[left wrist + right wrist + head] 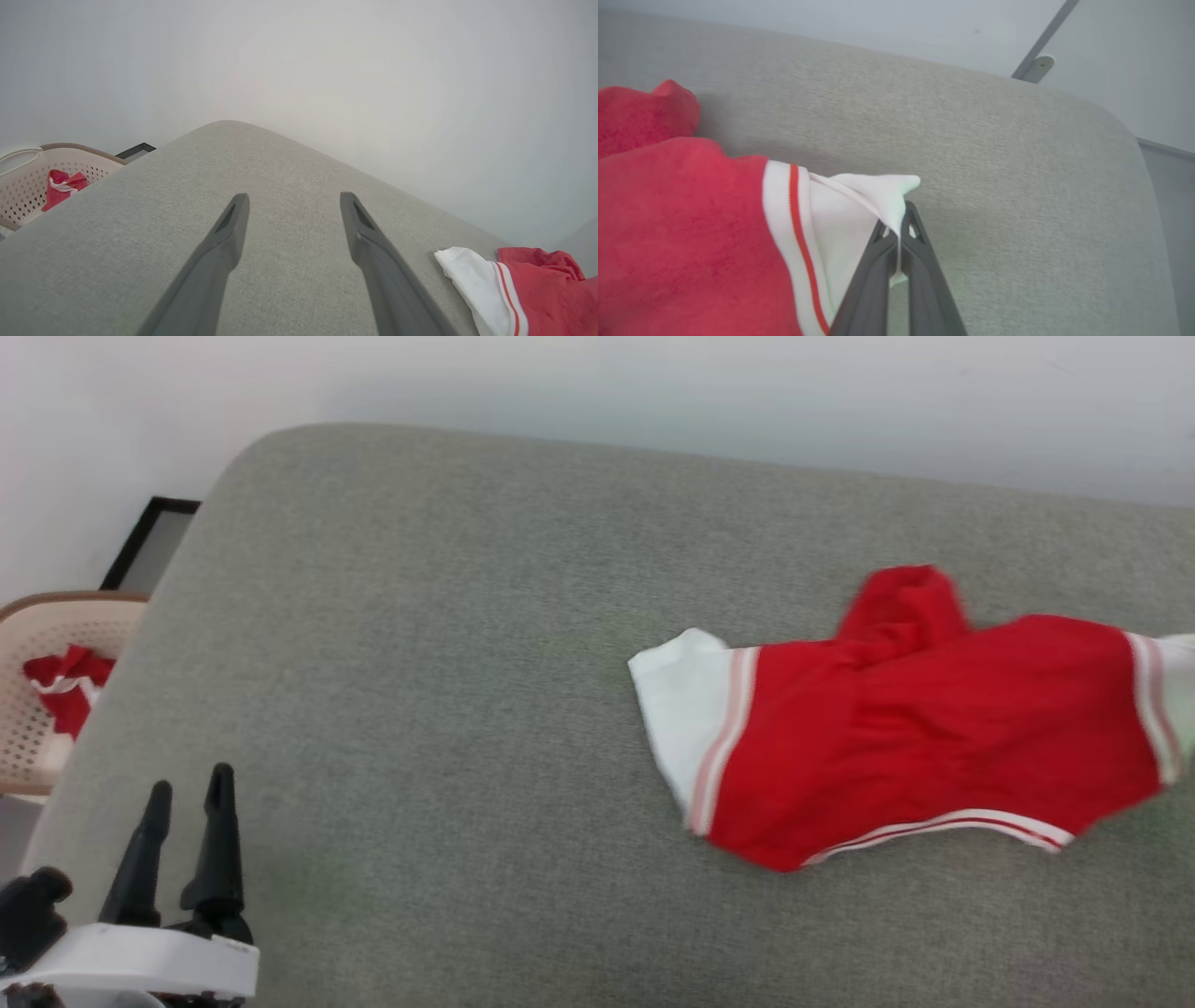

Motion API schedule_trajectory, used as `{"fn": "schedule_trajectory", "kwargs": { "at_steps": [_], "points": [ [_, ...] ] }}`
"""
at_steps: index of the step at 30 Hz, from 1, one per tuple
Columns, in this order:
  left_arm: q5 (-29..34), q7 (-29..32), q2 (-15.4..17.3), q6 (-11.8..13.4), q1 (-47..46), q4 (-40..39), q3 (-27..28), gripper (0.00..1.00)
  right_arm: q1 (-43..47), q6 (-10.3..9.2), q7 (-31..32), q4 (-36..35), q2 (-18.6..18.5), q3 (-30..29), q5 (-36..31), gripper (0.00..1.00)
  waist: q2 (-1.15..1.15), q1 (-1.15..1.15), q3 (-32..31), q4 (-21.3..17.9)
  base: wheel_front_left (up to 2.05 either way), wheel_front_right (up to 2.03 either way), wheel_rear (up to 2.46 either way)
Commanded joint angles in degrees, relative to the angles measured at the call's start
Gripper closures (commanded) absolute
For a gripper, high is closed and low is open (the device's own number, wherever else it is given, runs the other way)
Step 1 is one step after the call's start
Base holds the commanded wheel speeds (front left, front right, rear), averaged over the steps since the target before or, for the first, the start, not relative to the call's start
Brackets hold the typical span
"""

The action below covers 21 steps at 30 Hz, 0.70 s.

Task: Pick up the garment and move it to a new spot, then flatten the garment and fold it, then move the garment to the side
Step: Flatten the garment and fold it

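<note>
The garment looks blurred, its right sleeve cut off.

Place: a plain indoor room with laundry about; home or test room, I cannot tell.
Surface: a wide cushion in grey woven cloth with rounded corners, like a sofa seat or padded table.
Wall: bare white wall close behind it.
Laundry: a red and white garment lies on the cushion; beside it stands a pale perforated basket holding more red cloth.
Odds: a black frame leans at the wall; a grey metal rail is fixed to the wall.
</note>
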Motion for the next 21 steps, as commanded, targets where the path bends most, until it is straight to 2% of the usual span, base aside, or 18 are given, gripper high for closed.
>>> {"fn": "schedule_trajectory", "kwargs": {
  "at_steps": [1,7,15,16,17,18,21],
  "points": [
    [0.6,0.0,-0.1,0.1,-0.8,-0.1,-0.3,0.0,0.6,-0.1,0.5,1.1,-1.3,-1.7,-0.3,1.0,0.0,0.0,0.4,-1.2,0.0,0.0,0.0],
    [0.5,0.2,0.1,-0.2,-1.8,0.3,-0.8,0.0,1.6,-0.1,0.6,6.9,-3.2,-7.1,-2.9,1.0,0.0,0.0,1.1,-1.5,0.0,0.0,0.0],
    [0.9,0.7,0.7,-0.5,-2.7,0.7,-1.3,0.0,1.5,-0.09,-2.4,15.0,0.2,-11.2,-4.9,0.99,0.0,0.0,1.5,-1.6,0.0,0.0,0.0],
    [0.9,0.9,0.8,-0.5,-2.9,0.7,-1.4,0.0,1.1,-0.1,-3.1,15.6,0.5,-11.4,-5.3,0.68,0.0,0.0,1.5,-1.6,0.0,0.0,0.0],
    [1.0,1.0,0.9,-0.5,-3.2,0.7,-1.5,0.0,0.7,-0.1,-3.6,16.4,0.9,-11.5,-5.5,0.14,0.0,0.0,1.5,-1.6,0.0,0.0,0.0],
    [1.1,1.3,1.1,-0.5,-3.4,0.6,-1.6,0.0,0.1,-0.09,-4.1,17.0,1.4,-11.6,-5.6,0.0,0.0,0.0,1.4,-1.8,0.0,0.0,0.0],
    [1.4,2.0,1.7,-0.3,-3.9,0.4,-1.8,0.0,-1.1,-0.1,-4.6,18.0,2.1,-10.9,-6.0,0.0,0.0,0.0,1.1,-2.3,0.0,0.0,0.0]
  ]
}}
